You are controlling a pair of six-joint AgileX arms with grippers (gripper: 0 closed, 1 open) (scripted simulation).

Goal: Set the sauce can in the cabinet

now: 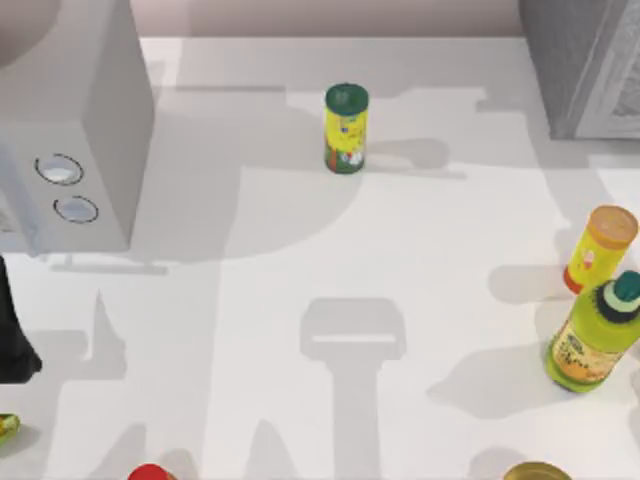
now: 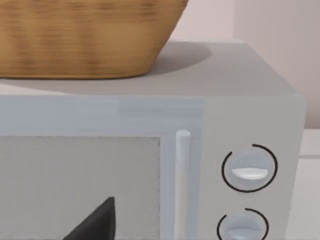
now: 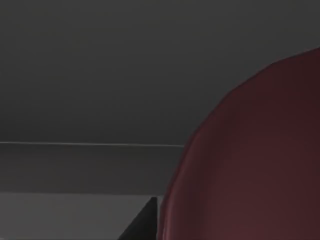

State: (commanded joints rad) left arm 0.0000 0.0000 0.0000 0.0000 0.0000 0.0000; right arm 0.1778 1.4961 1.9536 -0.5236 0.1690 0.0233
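The sauce can [image 3: 250, 160] shows in the right wrist view as a broad dark maroon round surface, very close to the camera. One dark fingertip [image 3: 144, 220] of my right gripper lies against its edge, so the gripper is shut on the can. Dark grey flat surfaces lie behind the can. The cabinet [image 1: 585, 65], a large grey box with a lighter framed door, stands at the table's far right corner. My left arm [image 1: 12, 340] is parked at the left edge.
A light-grey box with two round knobs [image 1: 75, 120] stands at the far left, with a wicker basket [image 2: 85, 35] on top. A slim yellow can with a green lid [image 1: 346, 128] stands mid-back. An orange-capped tube [image 1: 598, 248] and a teal-capped bottle [image 1: 592, 335] stand at the right.
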